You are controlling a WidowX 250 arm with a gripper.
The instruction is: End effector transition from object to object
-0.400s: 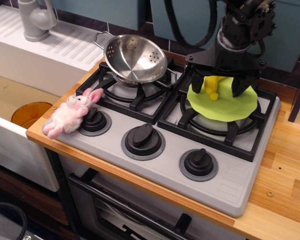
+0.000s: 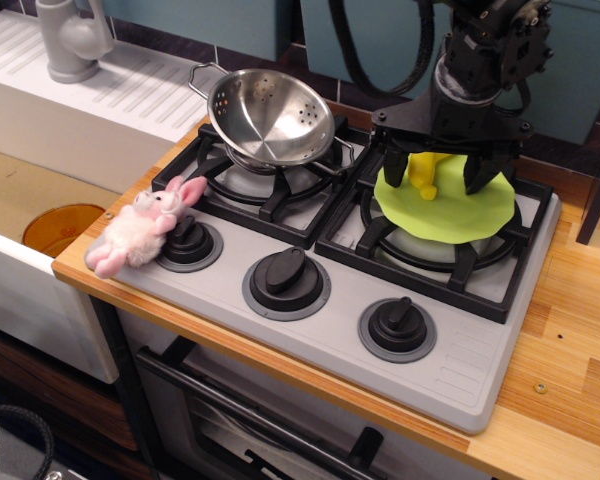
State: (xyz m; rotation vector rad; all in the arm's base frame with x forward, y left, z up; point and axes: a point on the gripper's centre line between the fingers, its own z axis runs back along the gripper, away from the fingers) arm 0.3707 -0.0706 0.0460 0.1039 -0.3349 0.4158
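Observation:
My black gripper (image 2: 437,172) hangs over the right burner with its two fingers spread apart. Between them stands a small yellow object (image 2: 426,172), resting on a lime green round cloth (image 2: 447,203) that covers the burner. The fingers do not visibly touch the yellow object. A steel colander (image 2: 270,117) sits tilted on the left back burner. A pink and white plush bunny (image 2: 143,228) lies at the stove's front left corner, next to the left knob (image 2: 189,240).
The grey stove (image 2: 450,360) has three black knobs along its front. A wooden counter (image 2: 570,340) runs to the right. A white sink area with a grey faucet (image 2: 70,40) is at the left, with an orange bowl (image 2: 62,226) below.

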